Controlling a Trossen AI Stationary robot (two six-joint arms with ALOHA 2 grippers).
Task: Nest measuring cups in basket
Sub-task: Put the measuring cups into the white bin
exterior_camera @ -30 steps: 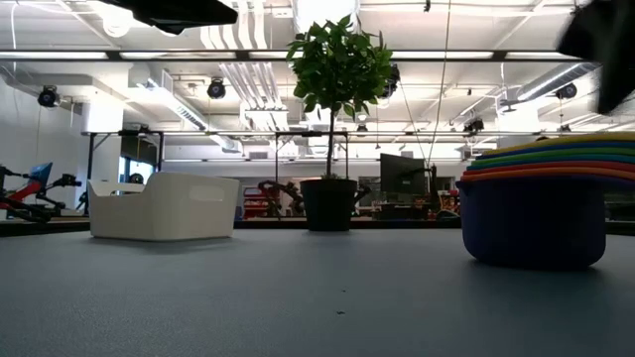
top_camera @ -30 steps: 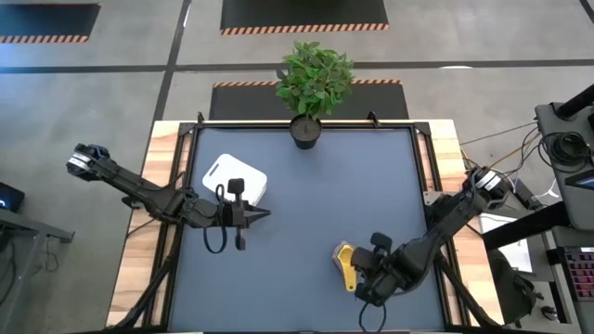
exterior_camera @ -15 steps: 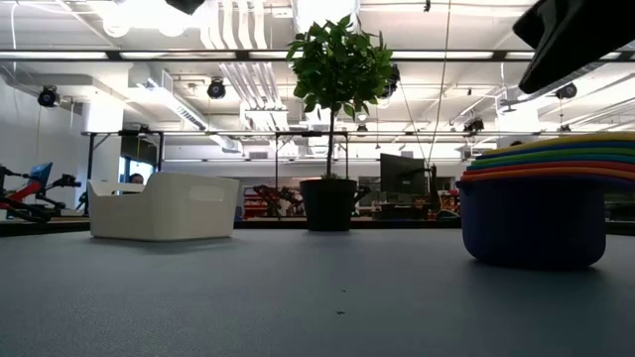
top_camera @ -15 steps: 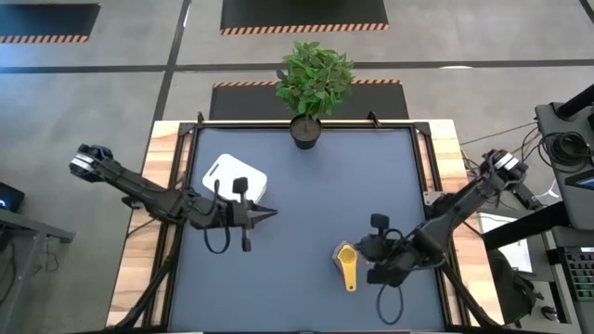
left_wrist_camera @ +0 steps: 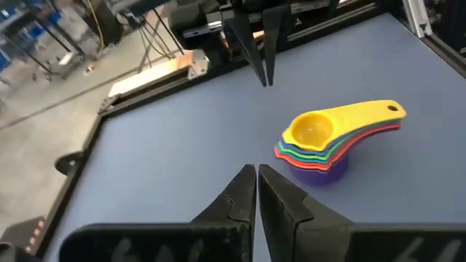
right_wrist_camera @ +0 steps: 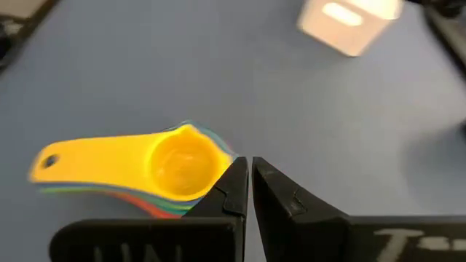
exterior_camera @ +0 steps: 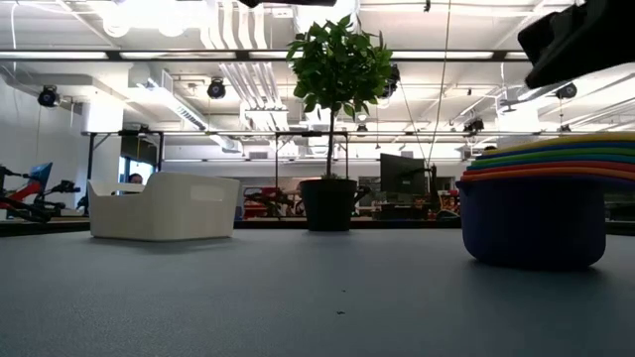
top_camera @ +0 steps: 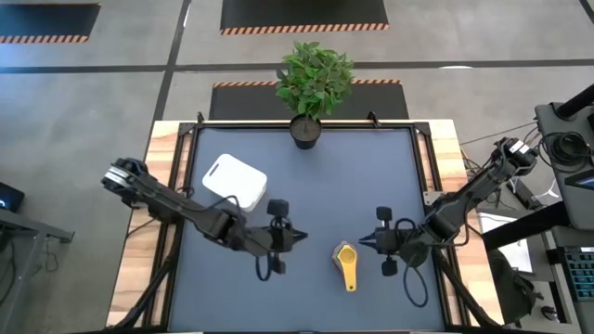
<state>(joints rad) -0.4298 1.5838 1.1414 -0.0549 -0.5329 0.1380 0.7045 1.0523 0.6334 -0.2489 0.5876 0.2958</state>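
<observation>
The measuring cups [top_camera: 345, 260] stand nested in one stack on the table's near right part, yellow on top, purple at the bottom [left_wrist_camera: 320, 156], with the handles pointing to the near edge. The white basket [top_camera: 234, 181] stands on the far left part, holding nothing that I can see. My left gripper [top_camera: 303, 236] is shut and hovers left of the stack, pointing at it. My right gripper [top_camera: 363, 244] is shut too and hovers just right of the stack's bowl [right_wrist_camera: 178, 164], pointing left. The two grippers face each other [left_wrist_camera: 261, 73].
A potted plant in a black pot [top_camera: 304, 130] stands at the middle of the far edge. The table's wooden borders and metal frame [top_camera: 429, 167] run along both sides. Bare mat lies between basket and stack [exterior_camera: 337, 288].
My left gripper has travelled from beside the basket toward the table's right and near edge, ending left of the cup stack. My right gripper has drawn back from over the handles toward the far edge and turned to point left. The stack has stayed put.
</observation>
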